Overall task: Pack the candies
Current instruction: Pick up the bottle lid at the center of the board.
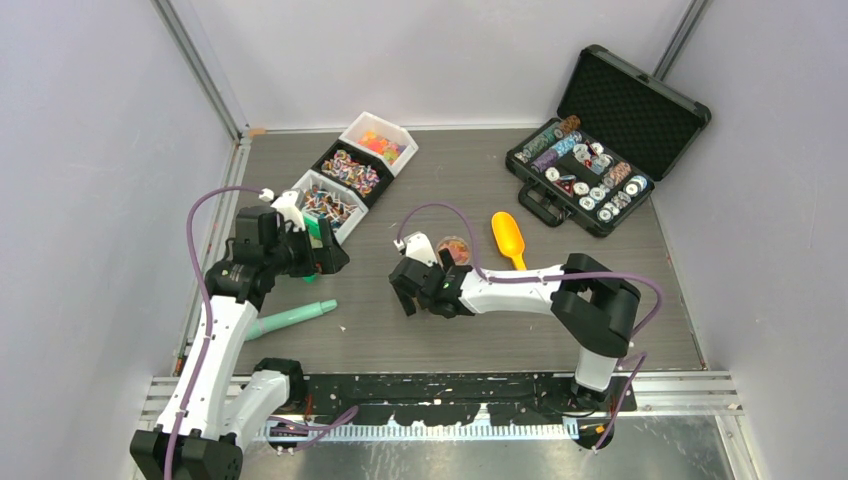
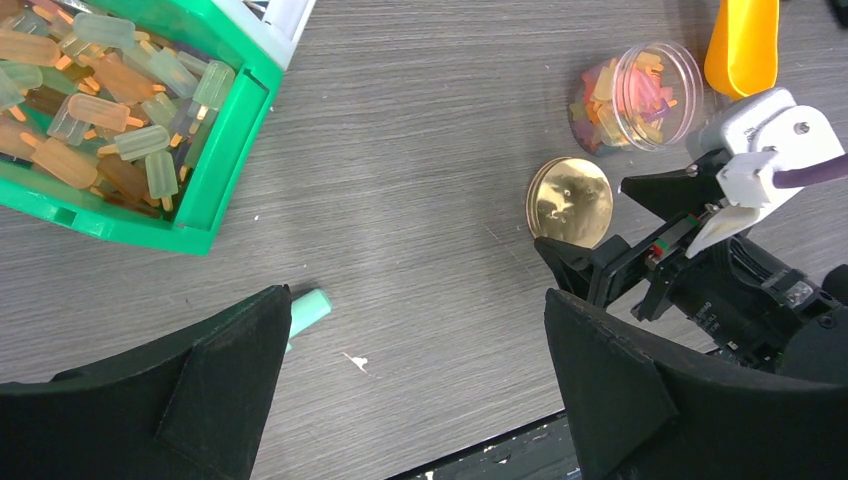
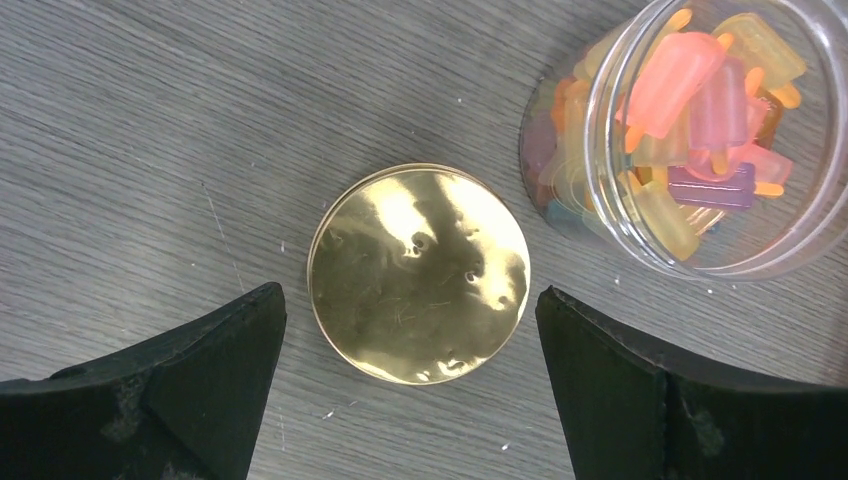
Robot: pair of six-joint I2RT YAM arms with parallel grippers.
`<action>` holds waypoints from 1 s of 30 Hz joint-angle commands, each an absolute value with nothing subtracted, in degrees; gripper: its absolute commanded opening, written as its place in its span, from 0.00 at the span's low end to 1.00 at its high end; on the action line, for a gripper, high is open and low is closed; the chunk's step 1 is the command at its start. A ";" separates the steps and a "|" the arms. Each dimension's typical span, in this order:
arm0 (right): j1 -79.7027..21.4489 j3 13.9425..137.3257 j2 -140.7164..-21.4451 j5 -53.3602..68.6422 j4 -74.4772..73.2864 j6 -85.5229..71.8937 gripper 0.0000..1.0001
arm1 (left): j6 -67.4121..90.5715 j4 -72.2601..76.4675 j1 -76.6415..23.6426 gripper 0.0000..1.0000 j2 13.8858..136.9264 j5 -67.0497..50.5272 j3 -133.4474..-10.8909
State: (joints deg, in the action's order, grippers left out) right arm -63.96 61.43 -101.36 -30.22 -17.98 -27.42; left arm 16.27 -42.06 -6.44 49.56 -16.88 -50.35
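Small popsicle-shaped candies [image 3: 700, 90] fill a clear round jar [image 3: 820, 200] that stands open on the table beside a flat gold disc [image 3: 418, 272]. My right gripper [image 3: 408, 320] hovers open over the disc, a finger on each side and neither touching its rim. More candies [image 2: 100, 110] lie in a green bin [image 2: 225, 160]. My left gripper [image 2: 415, 330] is open over bare table to the right of that bin, holding nothing. In the top view the left gripper [image 1: 330, 255] sits by the bins and the right gripper [image 1: 410, 290] just left of the jar [image 1: 454, 250].
An orange scoop [image 1: 509, 238] lies right of the jar. Three bins of sweets [image 1: 350, 172] stand in a diagonal row at the back left. An open black case of poker chips [image 1: 590, 150] sits at the back right. A teal marker [image 1: 290, 318] lies near the left arm.
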 commanded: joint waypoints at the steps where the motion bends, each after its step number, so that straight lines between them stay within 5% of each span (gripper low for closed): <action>1: -63.36 62.11 -102.46 -31.18 -16.23 -29.69 1.00 | 15.62 -42.23 -6.70 1.00 49.02 -16.20 -52.76; 18: -61.40 58.74 -103.12 -29.12 -12.93 -31.97 0.99 | 15.56 -42.43 -6.74 1.00 49.76 -15.49 -53.17; 30: -61.39 58.17 -100.93 -27.55 -14.78 -29.13 0.89 | 15.56 -42.46 -6.74 1.00 49.74 -15.21 -53.26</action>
State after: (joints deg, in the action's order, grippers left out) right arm -61.60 59.09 -102.87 -28.16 -14.24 -30.09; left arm 16.21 -42.37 -6.44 50.00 -15.97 -50.59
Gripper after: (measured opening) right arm 0.908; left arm 0.996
